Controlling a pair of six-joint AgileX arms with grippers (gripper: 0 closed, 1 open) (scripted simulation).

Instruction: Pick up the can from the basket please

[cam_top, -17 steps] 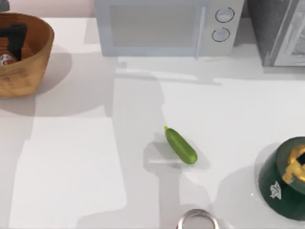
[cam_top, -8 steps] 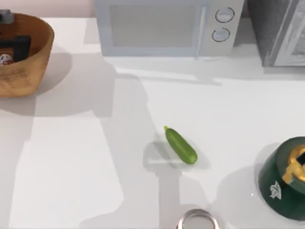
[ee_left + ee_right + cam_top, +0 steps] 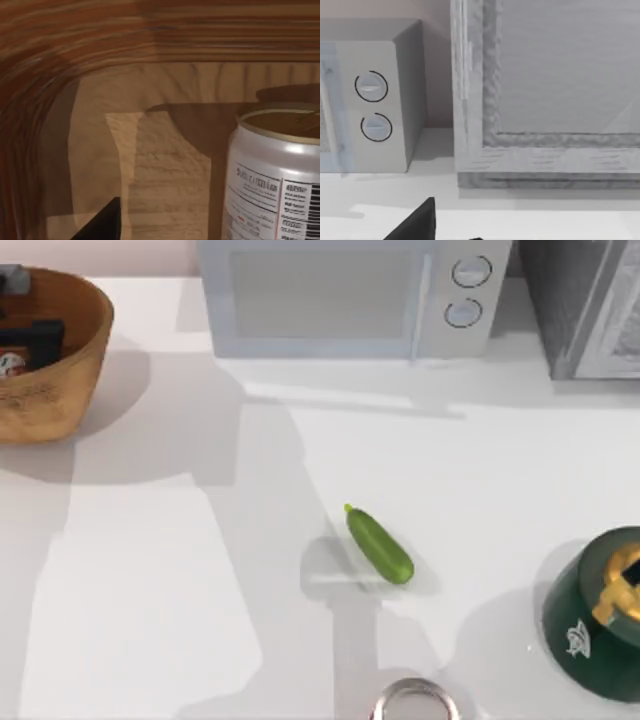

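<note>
Since the frame a second back, the dark left gripper [image 3: 30, 338] had shifted toward the table's far-left corner inside the large orange-brown woven wicker basket [image 3: 75, 360], and the small white can with red markings [image 3: 12, 364] had stayed about where it was; over the last half second it hardly moved at all. The green cucumber [image 3: 379, 544] near the middle of the table, the dark green bowl with gold marks [image 3: 585, 625] at the right edge and the silvery round-rimmed metal thing [image 3: 414, 700] at the near edge all stayed put.

From where I stood the can sat low against the basket's inner wall at the table's left edge, right beside the gripper. The left wrist view showed the can [image 3: 274, 175] upright on the basket floor [image 3: 165, 175], with one dark fingertip [image 3: 102, 222] off to its side. Whether the fingers were open or closed on it, I could not tell.

My worry was a one-sided grasp: if the fingers did not straddle the can, closing could tip it or shove it against the ribbed wall. Lifting too near the rim could catch the basket and drag it.

The right arm looked parked, facing the pale grey microwave [image 3: 370, 100] at the table's far edge.
</note>
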